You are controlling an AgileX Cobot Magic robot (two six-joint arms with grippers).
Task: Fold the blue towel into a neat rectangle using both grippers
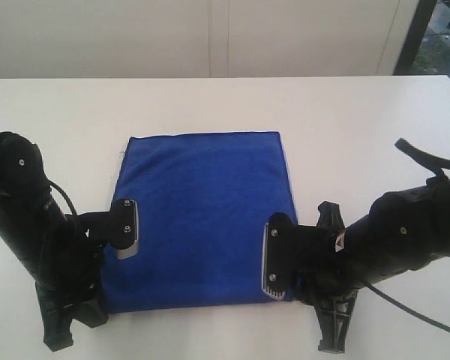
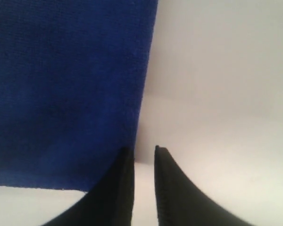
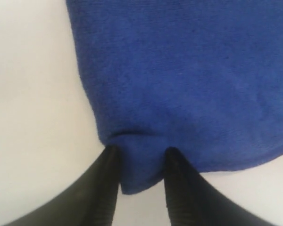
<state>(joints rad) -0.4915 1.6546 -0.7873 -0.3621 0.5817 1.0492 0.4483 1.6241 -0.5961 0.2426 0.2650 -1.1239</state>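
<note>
Blue towel (image 1: 202,210) lies flat on the white desk (image 1: 60,120), about mid-desk, one roughly rectangular sheet. Its far edge is straight, and its near edge sits close to the desk's near side.

Left tool (image 1: 126,232): at the towel's left edge, toward the near-left corner. In the left wrist view the two black fingers (image 2: 114,193) stand with a narrow slit between them. Bare desk shows through the slit. The towel's edge runs down to the tip of one finger and lies on that finger's outer side, so no cloth is between them. State: slightly spread, pinching nothing.

Right tool (image 1: 274,262): at the towel's near-right corner, over the right edge. In the right wrist view its fingers (image 3: 101,193) stand well apart, astride the corner. Cloth fills the gap between the tips, and a small pucker shows in it just beyond them. State: spread, not pressed together on the cloth.

The arms come in from the left and right, one on each side of the towel.
</note>
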